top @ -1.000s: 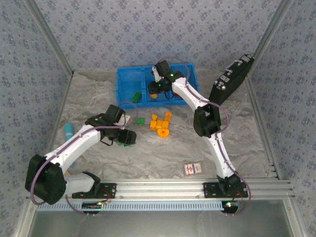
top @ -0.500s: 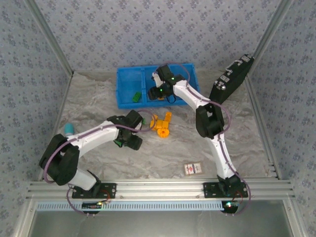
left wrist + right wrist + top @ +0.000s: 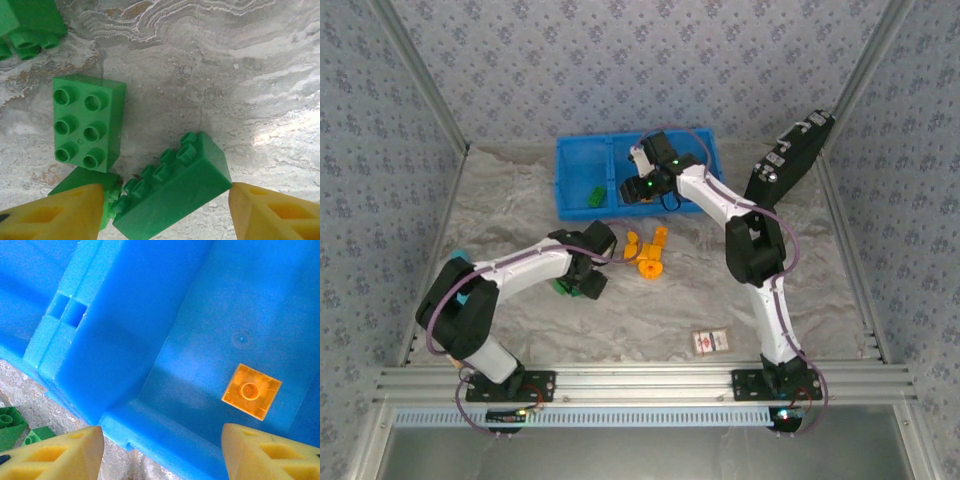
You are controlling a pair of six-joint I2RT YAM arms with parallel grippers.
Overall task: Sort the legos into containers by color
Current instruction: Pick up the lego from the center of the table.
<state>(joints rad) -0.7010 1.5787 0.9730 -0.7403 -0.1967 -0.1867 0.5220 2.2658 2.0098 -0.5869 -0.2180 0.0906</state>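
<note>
Finds the right tool parted wider than a second ago and empty above the blue tray, an orange brick loose on the middle compartment's floor: counts as one orange sorted. Finds the left tool swung in over the counter, half-open astride a green brick, perhaps brushing it already; looks like the next pick.

Tray at far centre of table. One brick in left compartment, second brick in middle compartment. Brick cluster just before tray. Further bricks left of cluster. Card near front, right of centre. Device right of tray.
</note>
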